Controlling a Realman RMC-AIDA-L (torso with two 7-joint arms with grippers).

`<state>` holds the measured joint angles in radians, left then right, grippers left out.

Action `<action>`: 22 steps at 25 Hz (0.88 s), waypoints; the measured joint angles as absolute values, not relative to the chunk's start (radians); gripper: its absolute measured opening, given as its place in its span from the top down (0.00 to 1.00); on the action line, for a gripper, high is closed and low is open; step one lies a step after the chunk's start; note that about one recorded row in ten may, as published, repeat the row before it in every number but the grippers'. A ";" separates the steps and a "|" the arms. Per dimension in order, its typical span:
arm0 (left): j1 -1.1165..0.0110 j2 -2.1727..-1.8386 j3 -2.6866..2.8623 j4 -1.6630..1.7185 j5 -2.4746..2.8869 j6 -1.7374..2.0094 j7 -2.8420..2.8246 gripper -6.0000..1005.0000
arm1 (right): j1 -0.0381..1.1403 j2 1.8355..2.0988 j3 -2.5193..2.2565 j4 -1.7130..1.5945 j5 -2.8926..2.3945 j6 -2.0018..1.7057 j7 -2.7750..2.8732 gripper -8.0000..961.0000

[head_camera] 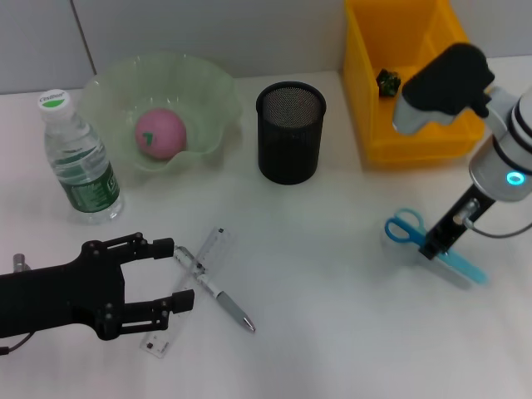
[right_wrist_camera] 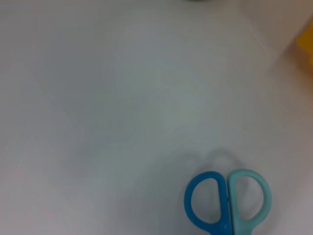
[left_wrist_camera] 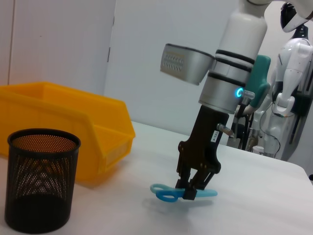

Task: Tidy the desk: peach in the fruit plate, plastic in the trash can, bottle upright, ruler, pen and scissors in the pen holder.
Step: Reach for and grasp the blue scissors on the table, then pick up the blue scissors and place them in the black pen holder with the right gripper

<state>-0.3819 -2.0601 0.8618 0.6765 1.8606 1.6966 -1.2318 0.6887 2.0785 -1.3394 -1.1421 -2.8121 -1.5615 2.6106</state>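
**Scissors grabbed, pen and ruler waiting**

Closest to the camera, bottom left of the head view, the left gripper [head_camera: 179, 276] hung with fingers spread wide beside the pen [head_camera: 218, 291] and the ruler [head_camera: 193, 281], probably lining up a pick. Over at the right, the right gripper [head_camera: 432, 248] was pinched on the scissors [head_camera: 432, 243] at the joint, so they'd lift level, I'd guess.

Peach [head_camera: 160, 132] already sat in the fruit plate [head_camera: 208, 83], bottle [head_camera: 81, 162] upright, pen holder [head_camera: 290, 131] looked empty. Something small and dark lay in the trash can [head_camera: 370, 91], couldn't tell what. Whether the scissors had cleared the desk [head_camera: 332, 332] was hard to judge.
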 joint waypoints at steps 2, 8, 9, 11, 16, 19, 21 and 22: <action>-0.382 -2.060 0.862 0.677 1.861 1.697 -1.232 0.19 | 0.683 2.078 -1.327 -1.189 -2.789 -1.573 2.602 0.75; -0.382 -2.060 0.861 0.677 1.860 1.695 -1.232 0.19 | 0.637 2.077 -1.218 -1.372 -2.631 -1.587 2.526 0.75; -0.382 -2.061 0.861 0.677 1.860 1.694 -1.232 0.19 | 0.627 2.077 -1.199 -1.396 -2.592 -1.575 2.505 0.75; -0.383 -2.062 0.861 0.677 1.860 1.691 -1.232 0.19 | 0.607 2.078 -1.167 -1.424 -2.505 -1.532 2.451 0.75; -0.387 -2.062 0.860 0.676 1.859 1.691 -1.232 0.19 | 0.558 2.079 -1.148 -1.415 -2.271 -1.367 2.260 0.74; -0.388 -2.062 0.860 0.675 1.858 1.692 -1.232 0.19 | 0.543 2.080 -1.152 -1.376 -2.150 -1.273 2.145 0.74; -0.390 -2.062 0.860 0.672 1.855 1.691 -1.232 0.19 | 0.541 2.080 -1.155 -1.334 -2.083 -1.216 2.068 0.74; -0.391 -2.062 0.860 0.670 1.855 1.690 -1.232 0.19 | 0.543 2.080 -1.155 -1.299 -2.047 -1.186 2.021 0.74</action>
